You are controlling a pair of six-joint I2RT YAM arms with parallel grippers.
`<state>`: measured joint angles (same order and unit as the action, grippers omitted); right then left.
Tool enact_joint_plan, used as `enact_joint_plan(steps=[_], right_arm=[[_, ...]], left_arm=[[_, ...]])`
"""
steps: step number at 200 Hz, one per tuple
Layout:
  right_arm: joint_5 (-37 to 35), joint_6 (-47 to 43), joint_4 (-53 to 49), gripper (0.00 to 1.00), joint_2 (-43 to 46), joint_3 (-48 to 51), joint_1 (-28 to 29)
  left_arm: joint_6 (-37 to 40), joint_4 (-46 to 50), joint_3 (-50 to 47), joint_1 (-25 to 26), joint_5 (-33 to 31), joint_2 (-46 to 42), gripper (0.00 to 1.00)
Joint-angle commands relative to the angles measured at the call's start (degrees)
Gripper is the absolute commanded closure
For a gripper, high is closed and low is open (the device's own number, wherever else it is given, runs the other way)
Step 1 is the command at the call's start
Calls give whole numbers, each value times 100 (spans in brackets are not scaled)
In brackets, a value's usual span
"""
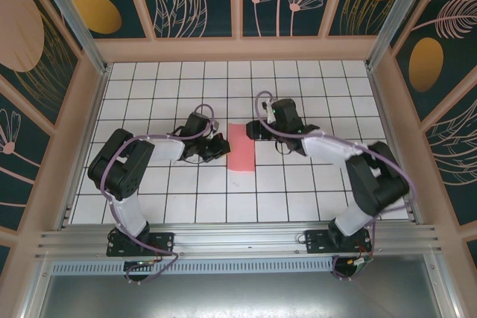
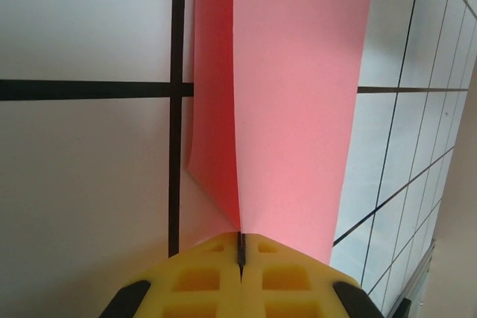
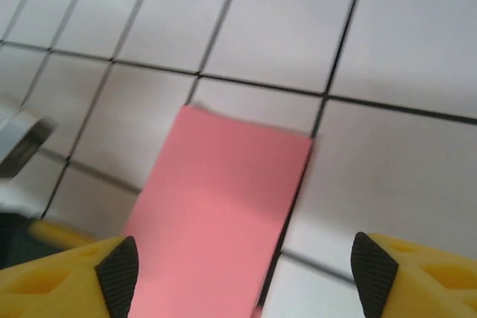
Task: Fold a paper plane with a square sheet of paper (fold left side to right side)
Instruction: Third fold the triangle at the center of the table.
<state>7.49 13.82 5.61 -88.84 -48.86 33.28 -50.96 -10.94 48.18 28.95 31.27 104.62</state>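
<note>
The square sheet of paper (image 1: 241, 147) lies mid-table, pink-red and doubled over into a narrow upright rectangle about one tile wide. My left gripper (image 1: 221, 147) sits at its left edge. In the left wrist view the yellow fingers (image 2: 201, 281) are pressed together, and the paper's (image 2: 298, 94) lifted crease runs straight into their seam (image 2: 240, 247). My right gripper (image 1: 257, 129) hovers at the sheet's far right corner. Its jaws (image 3: 246, 273) stand wide open over the paper (image 3: 216, 206), holding nothing. A paper plane is out of view.
The white grid table (image 1: 298, 184) is walled by a wooden frame (image 1: 89, 132) on the left, right and back. An aluminium rail (image 1: 238, 240) carries both arm bases at the near edge. The left arm's metal body (image 3: 19, 147) shows at the left of the right wrist view.
</note>
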Motion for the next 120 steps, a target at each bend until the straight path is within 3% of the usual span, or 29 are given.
enact_joint_plan(steps=[1, 32, 61, 120], right_arm=[[-621, -314, 571, 13, 727, 815, 662], [-1347, -529, 1045, 5, 1368, 1745, 1743], [-2100, -963, 1116, 1, 1207, 1893, 2716], [-2721, -1640, 1269, 1, 41, 1325, 3115]], left_arm=[[-222, -292, -85, 32, 140, -161, 98], [-275, -282, -90, 30, 154, -179, 98], [-305, -281, -98, 27, 184, -187, 99], [-302, -256, -116, 54, 188, -210, 99]])
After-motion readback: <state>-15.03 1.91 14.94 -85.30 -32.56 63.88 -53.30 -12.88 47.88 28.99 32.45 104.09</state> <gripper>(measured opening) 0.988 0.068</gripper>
